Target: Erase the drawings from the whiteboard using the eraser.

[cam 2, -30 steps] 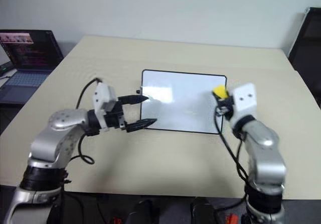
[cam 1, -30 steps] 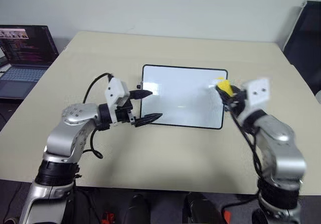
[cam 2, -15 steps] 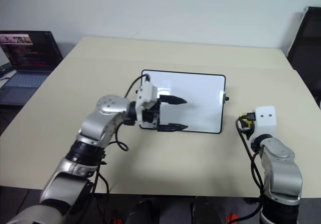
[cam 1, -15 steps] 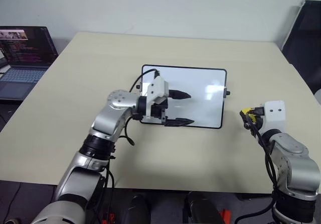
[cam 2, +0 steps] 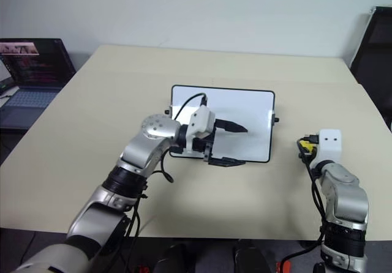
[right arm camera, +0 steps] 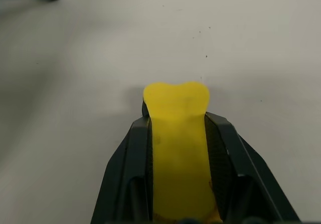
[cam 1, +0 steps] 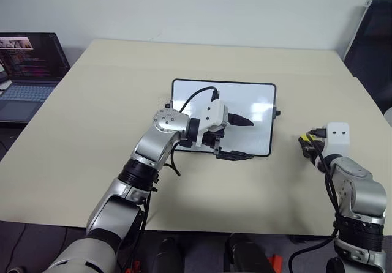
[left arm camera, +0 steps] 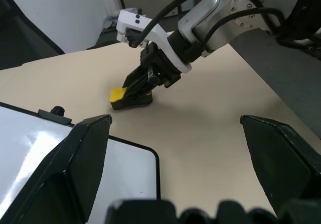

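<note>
The whiteboard point(cam 1: 245, 98) lies flat at the centre of the frame on the beige tabletop point(cam 1: 92, 132); its surface looks blank. The left pincer point(cam 1: 242, 139) hovers over the board's lower edge, its 2 fingers spread wide. The right pincer point(left arm camera: 131, 97), at the right of the frame, well apart from the board, pinches the yellow eraser point(right arm camera: 178, 148) just above the tabletop. A laptop point(cam 1: 27, 65) sits at the upper left.
</note>
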`<state>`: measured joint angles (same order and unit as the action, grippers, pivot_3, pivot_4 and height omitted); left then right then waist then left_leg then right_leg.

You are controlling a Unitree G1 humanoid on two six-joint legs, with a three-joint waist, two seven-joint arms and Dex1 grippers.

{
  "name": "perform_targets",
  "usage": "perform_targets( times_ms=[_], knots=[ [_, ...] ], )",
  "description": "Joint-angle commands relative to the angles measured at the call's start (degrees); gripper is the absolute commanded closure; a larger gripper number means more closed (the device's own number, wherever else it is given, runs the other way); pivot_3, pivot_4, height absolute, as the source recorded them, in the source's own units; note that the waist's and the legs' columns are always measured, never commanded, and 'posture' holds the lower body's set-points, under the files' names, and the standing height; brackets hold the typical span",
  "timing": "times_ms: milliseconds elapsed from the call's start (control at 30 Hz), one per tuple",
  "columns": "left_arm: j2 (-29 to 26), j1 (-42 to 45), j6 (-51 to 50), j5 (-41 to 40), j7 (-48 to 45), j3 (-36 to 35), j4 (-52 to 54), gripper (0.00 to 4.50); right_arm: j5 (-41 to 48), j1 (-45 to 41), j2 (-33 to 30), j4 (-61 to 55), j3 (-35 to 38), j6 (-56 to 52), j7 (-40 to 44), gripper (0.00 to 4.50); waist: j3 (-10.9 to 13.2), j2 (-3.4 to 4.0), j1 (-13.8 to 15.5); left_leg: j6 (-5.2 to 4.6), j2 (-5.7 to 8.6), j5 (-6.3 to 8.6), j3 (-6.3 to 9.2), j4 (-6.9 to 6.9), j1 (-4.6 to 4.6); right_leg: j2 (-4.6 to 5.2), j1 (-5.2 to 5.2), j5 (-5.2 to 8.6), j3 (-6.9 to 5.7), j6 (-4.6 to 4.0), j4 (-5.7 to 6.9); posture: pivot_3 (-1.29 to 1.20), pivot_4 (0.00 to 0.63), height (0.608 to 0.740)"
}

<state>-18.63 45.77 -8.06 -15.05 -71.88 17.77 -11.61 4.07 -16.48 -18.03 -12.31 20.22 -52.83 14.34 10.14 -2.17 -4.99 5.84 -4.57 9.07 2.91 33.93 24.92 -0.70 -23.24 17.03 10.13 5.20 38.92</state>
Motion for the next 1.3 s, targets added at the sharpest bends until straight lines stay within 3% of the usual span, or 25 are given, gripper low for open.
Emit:
perform_targets(
  times_ms=[33,500,867,967,1200,1300],
  knots=[
    [0.46,0.99,0.25,-0.29,0.22,-0.9,1.41,0.0,0.73,-1.04,-1.43,0.44,0.87,3.18,-0.98,3.05,0.01,0.02,0.0,0.0,0.0,0.0,0.0,0.0,0.0,0.0,0.0,0.0,0.0,0.0,0.0,0.0,0.15,0.74],
    [-1.11,-1.28,-3.98,-1.55,3.38,-3.07,4.18,0.0,4.39,-1.39,-1.49,1.67,1.38,6.75,-2.88,3.05,0.06,0.11,0.0,0.0,0.0,0.0,0.01,0.0,0.0,0.0,0.01,0.0,-0.01,0.01,0.01,0.0,0.15,0.74],
    [0.59,-1.5,-6.46,-2.12,7.09,-4.02,7.31,0.0,5.47,0.47,2.69,8.89,2.0,26.47,-5.88,3.05,0.07,0.13,0.01,0.0,0.0,0.0,0.02,-0.01,-0.01,-0.01,0.03,-0.01,-0.02,0.02,0.01,0.0,0.15,0.74],
    [0.04,-1.73,-7.3,-2.39,7.3,-4.44,8.1,0.0,6.32,1.38,3.41,8.01,1.01,25.16,-5.6,2.46,0.08,0.16,-0.01,0.0,0.0,0.0,0.02,0.0,-0.01,-0.01,0.03,-0.01,-0.02,0.01,0.01,0.0,0.15,0.74],
    [-0.52,-1.74,-7.31,-2.58,7.59,-4.3,7.92,0.0,7.79,1.26,2.6,8.58,0.69,24.83,-5.18,0.01,0.09,0.19,0.0,0.0,0.0,-0.01,0.03,0.02,-0.02,-0.01,0.04,-0.01,-0.02,0.02,0.04,0.0,0.15,0.74],
    [-0.4,-1.59,-6.96,-2.48,7.57,-4.27,7.36,0.0,7.26,1.09,2.4,8.66,0.64,26.13,-5.91,0.01,0.09,0.2,0.0,0.0,0.0,-0.01,0.03,0.02,-0.02,-0.01,0.04,-0.01,-0.03,0.02,0.04,0.0,0.15,0.74]
  ],
)
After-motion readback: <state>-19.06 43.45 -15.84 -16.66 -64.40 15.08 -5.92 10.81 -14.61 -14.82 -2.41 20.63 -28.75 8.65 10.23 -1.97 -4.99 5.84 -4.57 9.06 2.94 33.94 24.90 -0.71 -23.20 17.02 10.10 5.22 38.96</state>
